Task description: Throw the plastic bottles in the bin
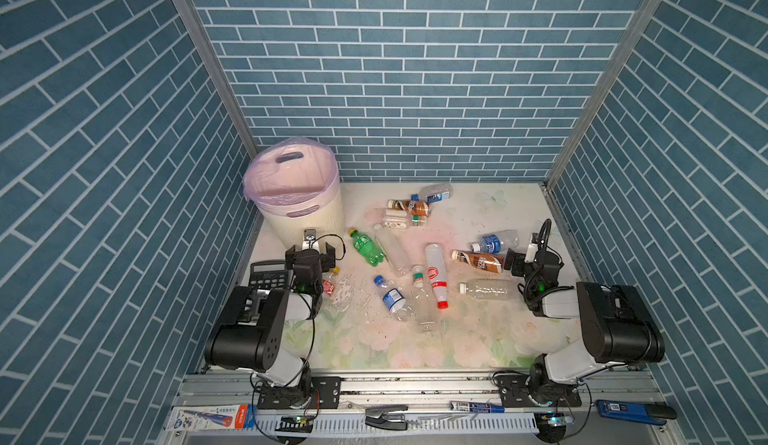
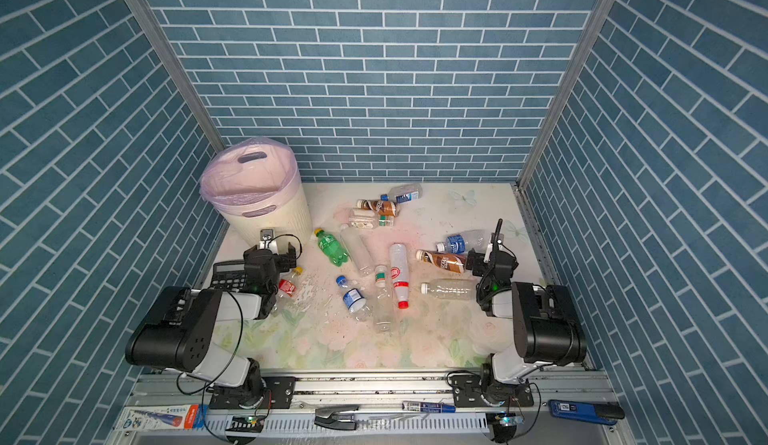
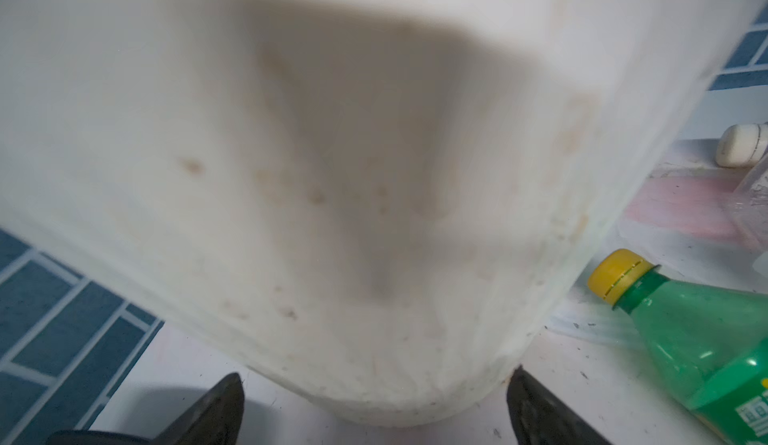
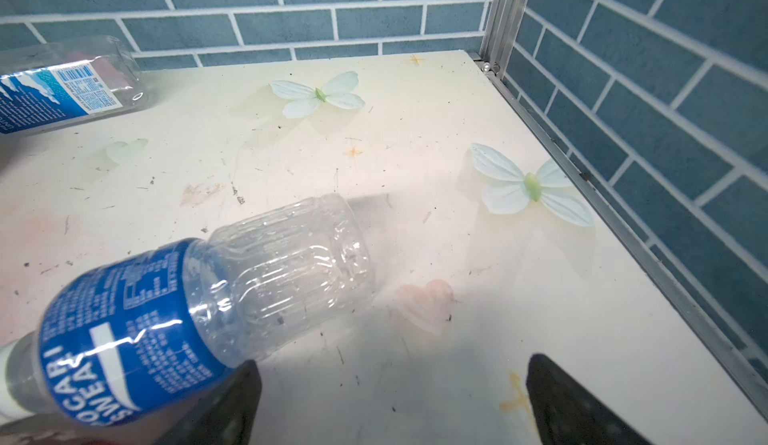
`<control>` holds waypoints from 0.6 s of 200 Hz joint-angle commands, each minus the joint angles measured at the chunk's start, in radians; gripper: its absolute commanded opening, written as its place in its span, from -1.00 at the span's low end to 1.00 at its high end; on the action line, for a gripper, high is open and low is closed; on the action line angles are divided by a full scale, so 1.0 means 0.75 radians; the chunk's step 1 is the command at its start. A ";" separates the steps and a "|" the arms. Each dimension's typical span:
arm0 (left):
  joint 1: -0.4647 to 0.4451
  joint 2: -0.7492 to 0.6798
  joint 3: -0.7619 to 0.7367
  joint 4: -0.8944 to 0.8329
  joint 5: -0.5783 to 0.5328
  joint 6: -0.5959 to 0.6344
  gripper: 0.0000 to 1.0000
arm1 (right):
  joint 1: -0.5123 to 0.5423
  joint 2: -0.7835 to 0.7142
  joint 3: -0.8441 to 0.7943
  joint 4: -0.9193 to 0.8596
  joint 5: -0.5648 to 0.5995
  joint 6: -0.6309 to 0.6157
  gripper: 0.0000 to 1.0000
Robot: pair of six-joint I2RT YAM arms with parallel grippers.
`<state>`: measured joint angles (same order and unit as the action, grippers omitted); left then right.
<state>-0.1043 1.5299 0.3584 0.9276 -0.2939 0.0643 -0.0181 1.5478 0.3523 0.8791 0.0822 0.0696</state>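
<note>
While both my arms sit folded, upper links low over the front rail and forearms angled toward the far wall, neither holds anything. My left gripper point(image 1: 311, 251) hangs low at the foot of the bin point(image 1: 301, 214), jaws spread wide. In the left wrist view its cream wall point(image 3: 291, 164) fills almost everything, and the left gripper's point(image 3: 374, 380) two dark tips stand on either side of its base, apart from it. The green bottle point(image 1: 365, 247) lies on the table point(image 1: 374, 339) just beside that gripper, its yellow cap toward the bin. The black calculator point(image 1: 268, 274) lies beside my left forearm.

My right gripper point(image 1: 524, 253) is near the table's right edge, jaws likewise spread. The blue-labelled bottle point(image 4: 187, 310) lies on its side beside one finger point(image 4: 245, 384), not between the two; whether they touch I cannot tell. The brown-labelled bottle point(image 1: 478, 261) and a plain clear bottle point(image 1: 486, 288) lie near my right wrist. The white bottle with the red cap point(image 1: 435, 272) lies mid-table, with more bottles clustered near the far wall point(image 1: 409, 208).
</note>
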 commanded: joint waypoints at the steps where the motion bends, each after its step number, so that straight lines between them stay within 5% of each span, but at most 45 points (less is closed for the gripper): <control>1: 0.002 0.005 -0.005 0.017 -0.005 0.008 0.99 | -0.002 -0.006 0.048 -0.002 -0.003 -0.033 0.98; 120: 0.006 0.005 -0.002 0.009 0.005 0.008 0.99 | -0.002 -0.010 0.042 0.006 -0.002 -0.033 0.98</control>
<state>-0.1043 1.5299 0.3584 0.9276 -0.2935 0.0643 -0.0181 1.5475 0.3523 0.8749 0.0818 0.0696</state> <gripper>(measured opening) 0.994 0.992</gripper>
